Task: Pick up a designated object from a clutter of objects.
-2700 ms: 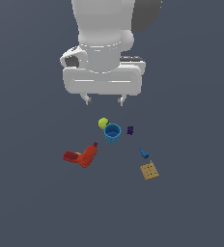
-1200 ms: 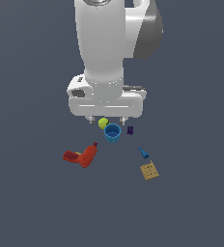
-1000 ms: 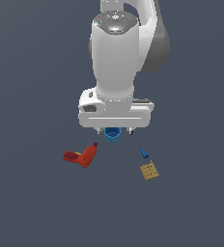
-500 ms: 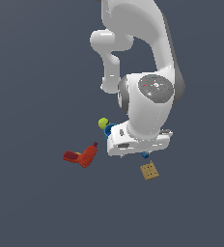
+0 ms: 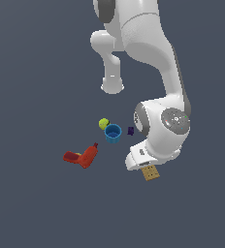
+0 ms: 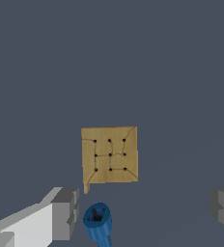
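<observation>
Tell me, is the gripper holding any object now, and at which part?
Nothing is held. The gripper is open, its fingers apart, with the tan box lying free beyond them.

The arm [image 5: 153, 63] bends low, wrist turned downward, its jaws spread wide apart and empty.

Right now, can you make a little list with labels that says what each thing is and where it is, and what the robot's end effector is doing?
target: tan square box with dark dots, lying flat, partly hidden under the arm in the exterior view
end effector: open, fingers wide apart, above the box, holding nothing
small blue piece: between the fingers, next to the box
blue cup: upright, beside the yellow-green ball
purple block: on the cup's other side
red bottle-shaped item: lying down, on the exterior view's left
pickup: not yet done
</observation>
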Robot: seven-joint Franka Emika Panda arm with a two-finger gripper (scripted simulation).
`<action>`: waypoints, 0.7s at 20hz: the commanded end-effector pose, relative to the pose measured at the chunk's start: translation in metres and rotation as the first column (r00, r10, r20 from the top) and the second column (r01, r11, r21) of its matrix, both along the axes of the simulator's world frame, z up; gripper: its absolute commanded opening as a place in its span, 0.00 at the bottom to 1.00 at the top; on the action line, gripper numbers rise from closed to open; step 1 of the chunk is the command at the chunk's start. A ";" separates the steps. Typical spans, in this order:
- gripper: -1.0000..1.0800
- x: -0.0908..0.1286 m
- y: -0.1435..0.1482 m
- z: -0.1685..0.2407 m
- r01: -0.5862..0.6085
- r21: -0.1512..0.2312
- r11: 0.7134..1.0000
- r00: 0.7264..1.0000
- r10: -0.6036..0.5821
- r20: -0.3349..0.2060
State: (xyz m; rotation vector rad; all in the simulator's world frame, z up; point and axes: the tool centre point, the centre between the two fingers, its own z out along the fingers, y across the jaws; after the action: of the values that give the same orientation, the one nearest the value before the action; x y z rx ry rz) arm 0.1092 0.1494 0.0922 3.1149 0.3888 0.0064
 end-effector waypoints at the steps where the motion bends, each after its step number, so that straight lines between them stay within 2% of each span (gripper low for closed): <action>1: 0.96 0.000 0.010 -0.013 -0.018 0.001 1.000 1.000 0.018 -0.001; 7: 0.96 -0.001 0.023 -0.030 -0.039 0.002 0.999 0.999 0.039 -0.004; 14: 0.96 -0.002 0.023 -0.036 -0.039 0.002 0.999 0.999 0.039 -0.005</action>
State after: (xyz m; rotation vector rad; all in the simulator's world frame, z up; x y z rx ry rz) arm 0.1080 0.1726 0.0591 3.1092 0.4506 -0.0003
